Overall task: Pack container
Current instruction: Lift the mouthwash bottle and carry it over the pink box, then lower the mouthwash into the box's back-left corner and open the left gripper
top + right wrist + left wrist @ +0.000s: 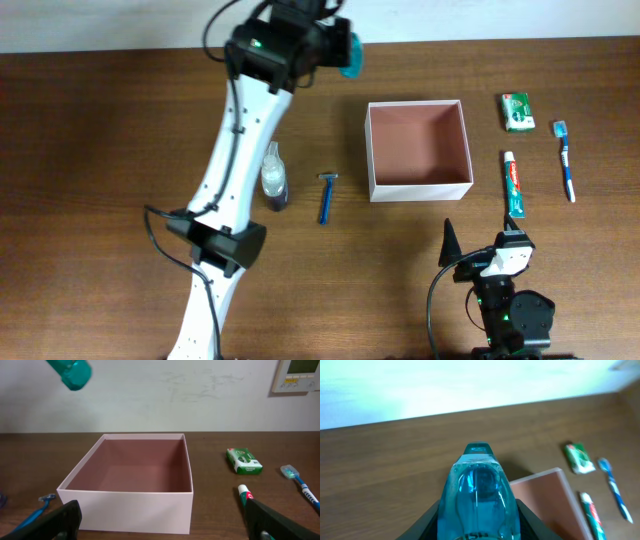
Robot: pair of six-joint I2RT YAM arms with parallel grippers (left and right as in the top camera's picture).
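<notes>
The container (420, 188) is a square white box with a pinkish-brown inside, right of the table's middle, and nothing shows inside it. My left gripper (325, 45) is at the far edge, up and left of the container, shut on a teal bottle (350, 55). In the left wrist view the bottle (480, 495) fills the space between the fingers, with a corner of the container (545, 492) to its right. My right gripper (490, 255) is open and empty near the front edge. In the right wrist view it (170, 527) faces the container's front wall (130, 502).
A clear spray bottle (274, 176) and a blue razor (327, 197) lie left of the container. A green pack (516, 111), a toothpaste tube (513, 184) and a blue toothbrush (565, 160) lie to its right. The left arm spans the table's left side.
</notes>
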